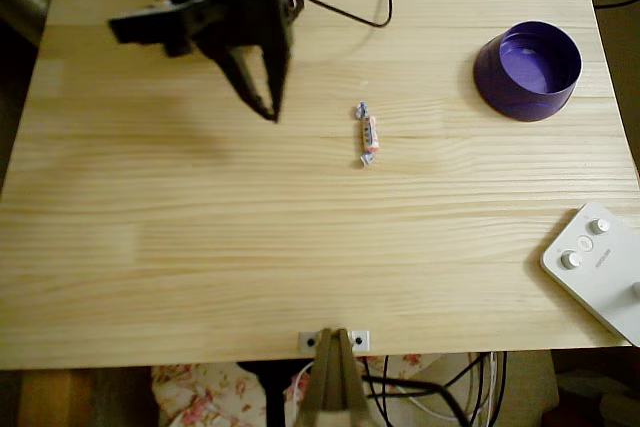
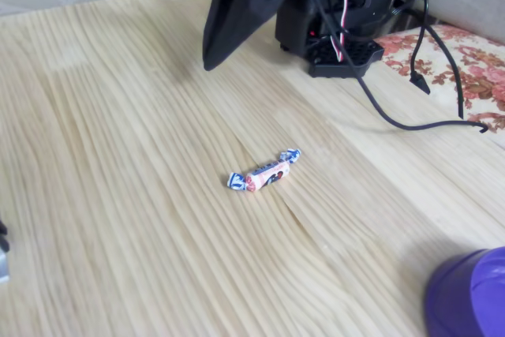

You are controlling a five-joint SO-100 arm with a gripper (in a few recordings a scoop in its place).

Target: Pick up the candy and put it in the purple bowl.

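Note:
The candy (image 1: 367,133) (image 2: 265,174), a small pinkish-white sweet with twisted bluish ends, lies alone on the wooden table near its middle. The purple bowl (image 1: 528,69) stands at the back right in the overhead view; its rim (image 2: 473,293) pokes in at the lower right corner of the fixed view. My black gripper (image 1: 270,112) (image 2: 209,63) hangs above the table to the left of the candy, apart from it. Its fingertips meet in a point and nothing sits between them.
A white box with round knobs (image 1: 600,265) lies at the front right edge. A black cable (image 1: 350,12) (image 2: 394,116) trails from the arm's base across the back of the table. A clamp (image 1: 333,342) grips the front edge.

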